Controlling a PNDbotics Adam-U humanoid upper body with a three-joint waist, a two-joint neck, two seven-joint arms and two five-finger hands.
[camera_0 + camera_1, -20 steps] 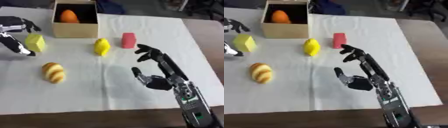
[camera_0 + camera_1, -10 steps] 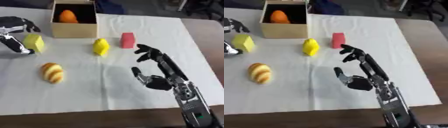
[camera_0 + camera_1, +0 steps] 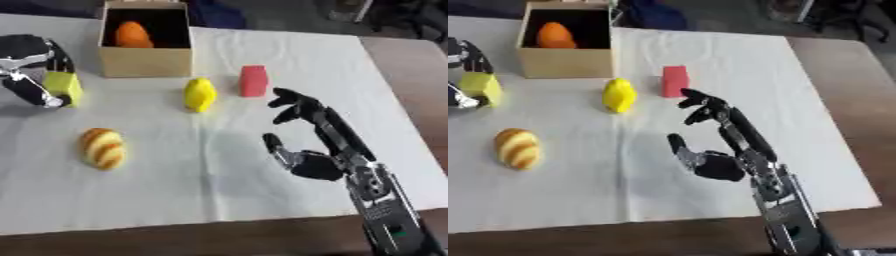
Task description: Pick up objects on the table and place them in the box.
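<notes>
Two robot hands | left [image 3: 31, 65] grasping yellow block [image 3: 63, 86] | right [image 3: 317, 145] released

Cardboard box [image 3: 144, 60] at upper left holding an orange object [image 3: 133, 35], left hand [image 3: 31, 65] with fingers curled round a yellow block [image 3: 63, 87] at left edge, yellow object [image 3: 200, 94] and red block [image 3: 254, 80] mid-frame, striped bread roll [image 3: 103, 148] lower left, right hand [image 3: 317, 140] open at right, white-covered counter [image 3: 201, 190].
</notes>
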